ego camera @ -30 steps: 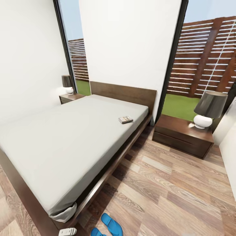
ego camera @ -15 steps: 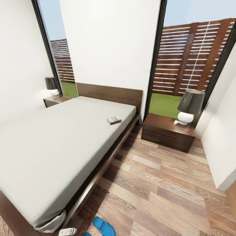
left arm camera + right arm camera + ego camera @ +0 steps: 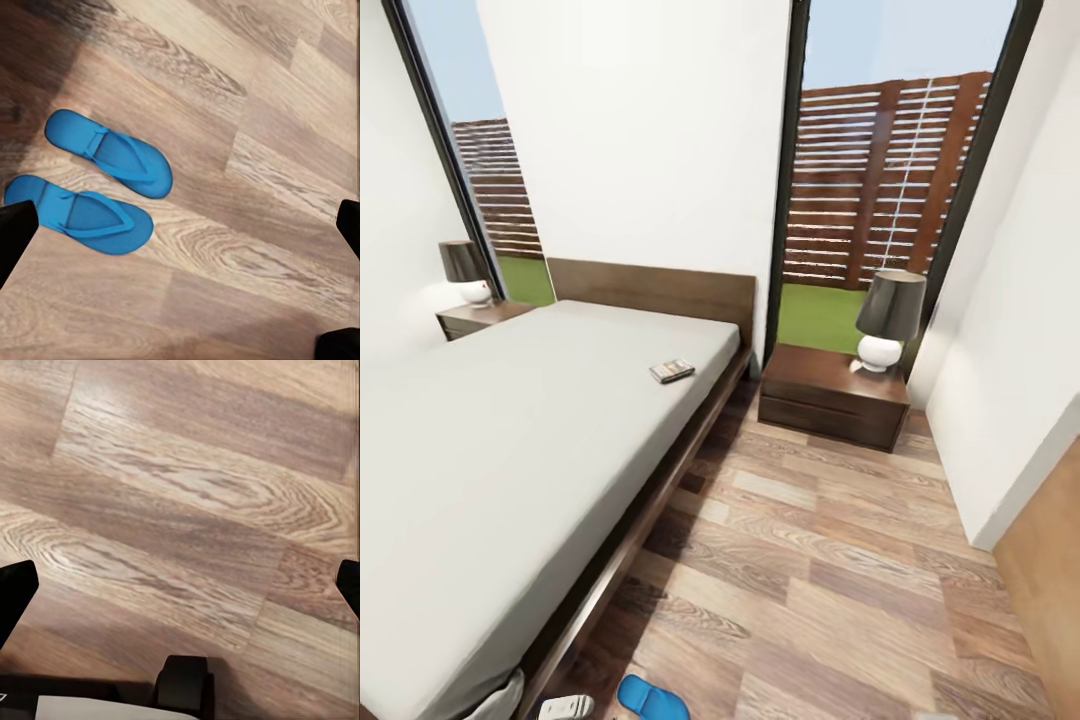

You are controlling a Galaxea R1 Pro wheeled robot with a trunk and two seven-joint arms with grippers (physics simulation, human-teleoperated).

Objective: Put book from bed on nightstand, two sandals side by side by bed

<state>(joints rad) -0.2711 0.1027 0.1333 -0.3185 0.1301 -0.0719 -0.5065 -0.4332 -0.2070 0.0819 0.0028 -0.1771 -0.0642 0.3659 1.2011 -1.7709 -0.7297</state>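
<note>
Currently, sandals: on the floor under my left claw, lying side by side, long axes parallel.
Book: on bed, near nightstand.
Claws: both wide open, empty.
Nearer arm: left.

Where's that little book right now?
In the head view, the book lies on the bed, near its right edge up by the headboard, across from the nightstand.
</note>
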